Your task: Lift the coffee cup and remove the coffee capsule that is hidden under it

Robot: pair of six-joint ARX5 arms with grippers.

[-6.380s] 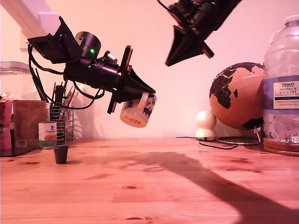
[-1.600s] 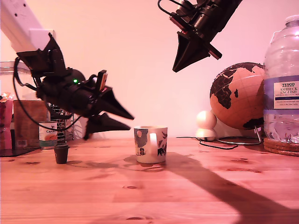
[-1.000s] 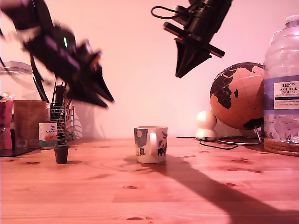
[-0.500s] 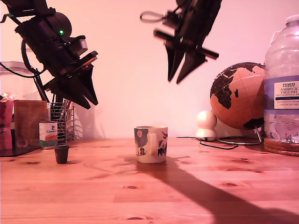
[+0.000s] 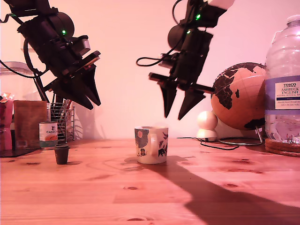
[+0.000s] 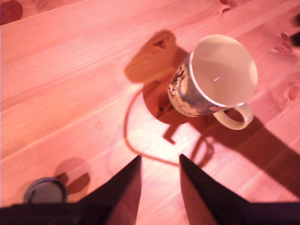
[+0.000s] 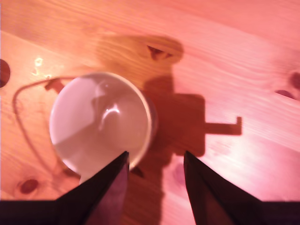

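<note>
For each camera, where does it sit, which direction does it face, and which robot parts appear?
Exterior view: low at table height, facing the wall; shows both arms above the coffee cup.
First wrist view: on my first gripper, looking down at the cup and table.
Second wrist view: on my second gripper, directly over the cup.
All share the cup.

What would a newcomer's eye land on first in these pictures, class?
Probably the coffee cup, standing upright and alone mid-table, with my second gripper hanging open right above its rim. My first gripper hovers open toward the exterior view's left, above the small dark coffee capsule standing uncovered on the wood.
</note>
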